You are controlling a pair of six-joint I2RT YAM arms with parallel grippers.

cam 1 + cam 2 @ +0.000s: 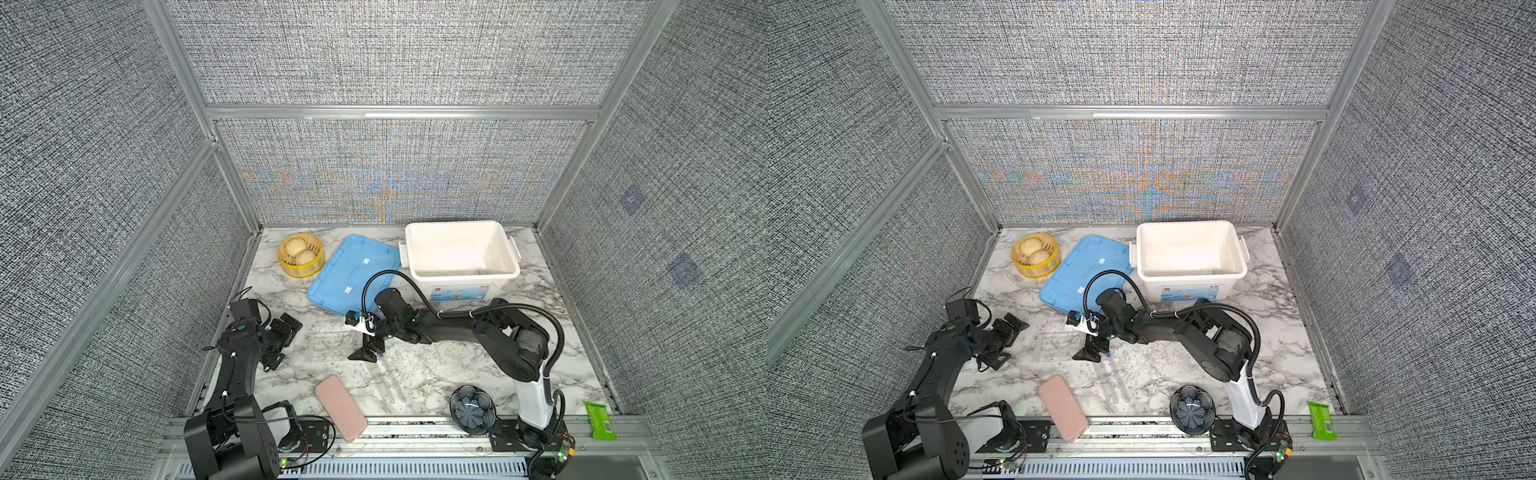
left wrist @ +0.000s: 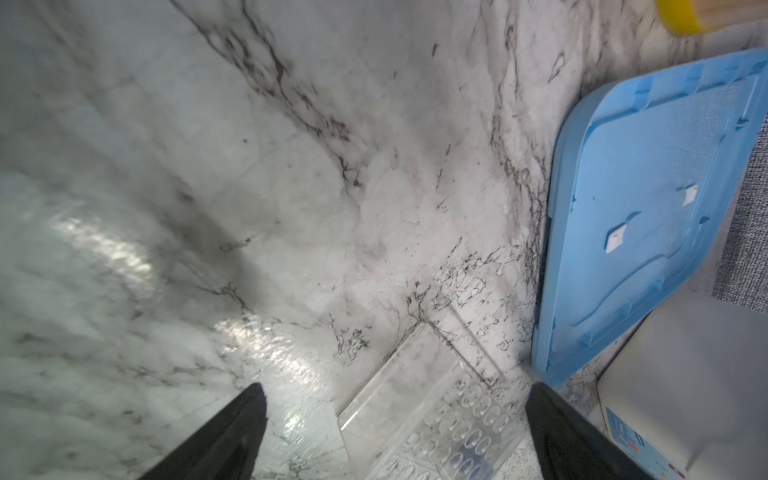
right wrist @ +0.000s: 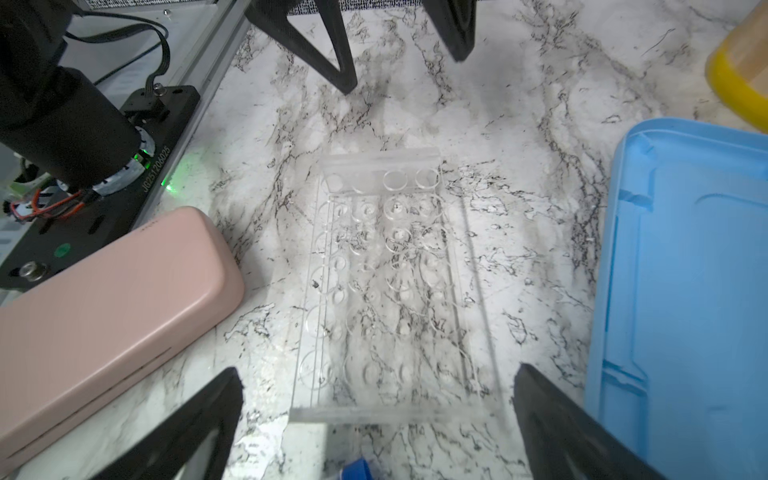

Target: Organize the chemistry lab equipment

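None of the lab gear looks put away yet, to my eye. Nearest me, along the front rail, sit the pink case [image 1: 340, 407], a dark ribbed bowl [image 1: 472, 409] and a green packet [image 1: 599, 419], none of which belongs to the job. A white shape [image 1: 276, 417] shows behind the left arm's base, but I can't tell whether it is the mortar, and I see no pestle.

Just past the case, the clear tubes [image 1: 390, 384] lie flat on the desk [image 1: 457, 353], side by side. Their blue caps point away from me, toward the right hand [image 1: 368, 352]. That hand hangs over the capped ends with its fingers spread and nothing between them. Just beside it stands the clear rack [image 1: 330, 345], every hole empty. On the rack's other side the left hand [image 1: 286, 343] is also spread wide and holds nothing.

So I judge the work barely begun: the tubes need standing in the rack, and the mortar and pestle need finding.

Farther back, the blue lid [image 1: 353, 272] lies off its white bin [image 1: 461, 253], which looks empty. The yellow steamer basket [image 1: 300, 254] with its buns sits in the far left corner.

The desk is white with grey marble veining, glossy under the lights. Grey woven wall panels [image 1: 395, 54] in an aluminium frame close it in on three sides.
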